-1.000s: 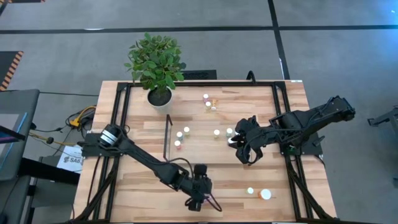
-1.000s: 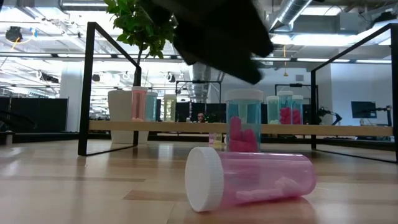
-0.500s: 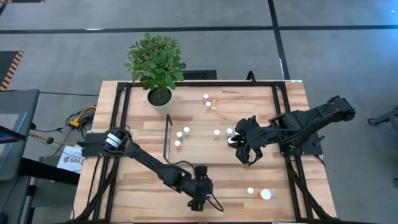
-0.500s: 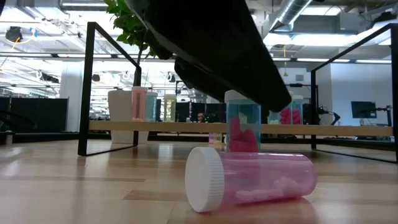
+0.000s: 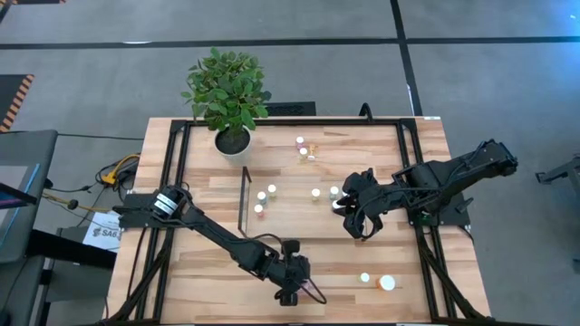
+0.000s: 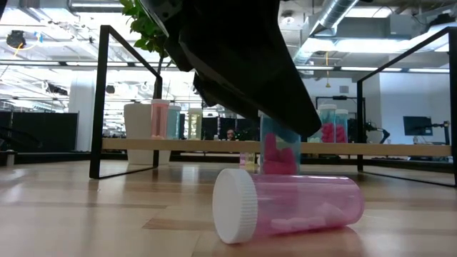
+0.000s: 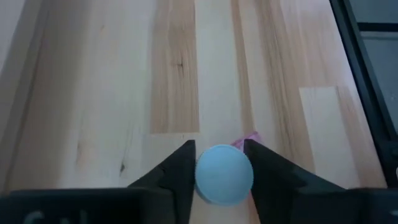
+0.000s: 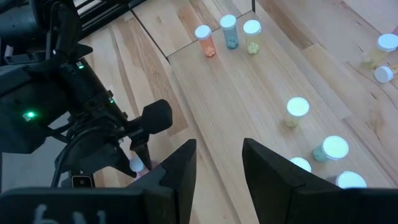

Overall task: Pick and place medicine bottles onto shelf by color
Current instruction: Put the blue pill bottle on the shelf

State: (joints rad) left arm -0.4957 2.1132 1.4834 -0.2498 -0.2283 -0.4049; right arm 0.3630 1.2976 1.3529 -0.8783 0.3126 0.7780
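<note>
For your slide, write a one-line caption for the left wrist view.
Left gripper closed around the white cap of an upright medicine bottle on the wooden table.

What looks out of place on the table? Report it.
The pink bottle lies on its side, cap sideways; the other bottles in view stand upright, except a yellow-orange one lying at the back. The pink bottle rests beside the teal bottle that the left gripper grips.

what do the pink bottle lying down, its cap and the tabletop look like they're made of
Lying pink bottle: looks like clear tinted plastic, glossy; pale contents show through its wall. Its cap: opaque white, probably plastic, matte, with fine ribs around the edge. Tabletop: light wood planks with visible grain and board joints, smooth satin finish.
</note>
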